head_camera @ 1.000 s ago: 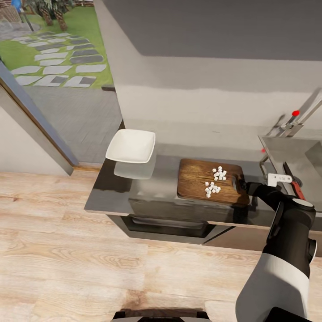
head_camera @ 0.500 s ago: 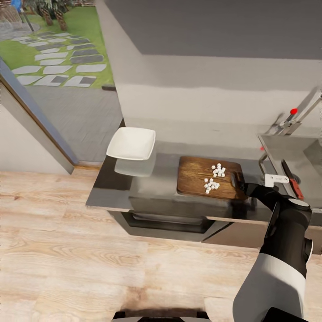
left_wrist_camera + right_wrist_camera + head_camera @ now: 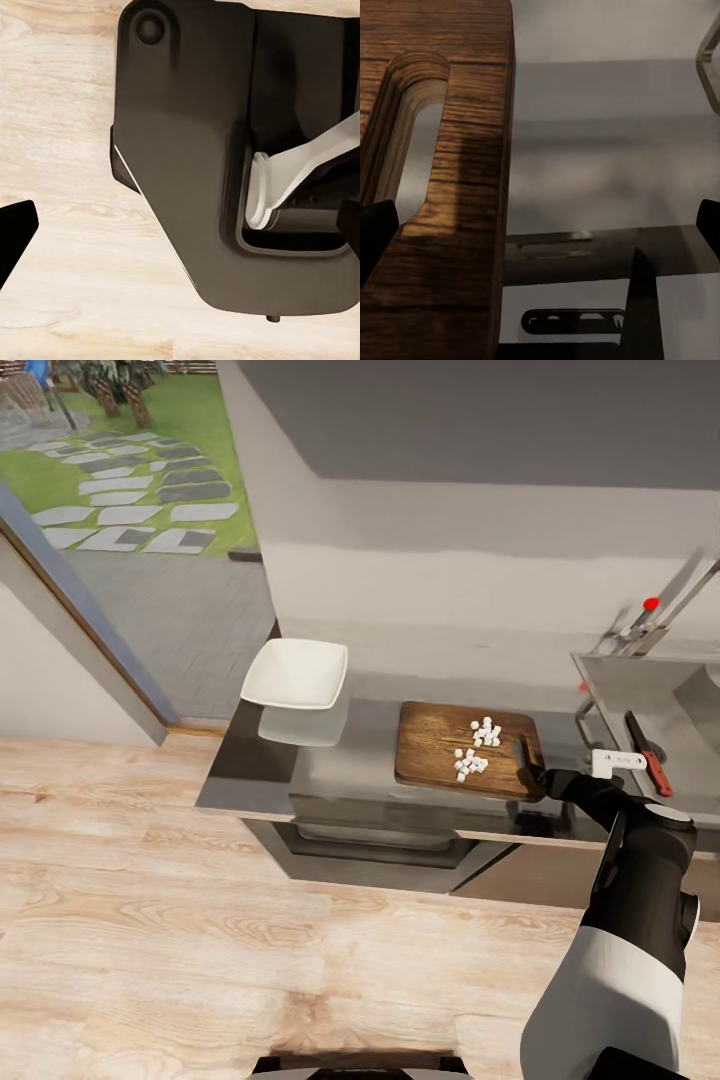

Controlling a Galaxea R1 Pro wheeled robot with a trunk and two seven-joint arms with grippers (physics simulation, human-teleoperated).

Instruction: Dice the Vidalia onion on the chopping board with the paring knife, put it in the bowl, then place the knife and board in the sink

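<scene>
step: dice done, knife (image 3: 648, 753) already at the sink (image 3: 640, 690); dice (image 3: 476, 747) sit on board (image 3: 440, 755)
right pincer (image 3: 535, 768): spread at board's slot end
left pincer: can't tell
next: probably move dice to bowl (image 3: 296, 674), left of board on the bench (image 3: 365, 745)

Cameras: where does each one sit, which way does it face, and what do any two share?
Head view: high on the robot, facing forward and down at the glossy grey countertop; right arm shows.
Left wrist view: faces the pale wood floor and the robot's own dark body.
Right wrist view: low over the countertop, at the slot end of the brown wooden chopping board.
Shared: head and right wrist views both show the chopping board.
</scene>
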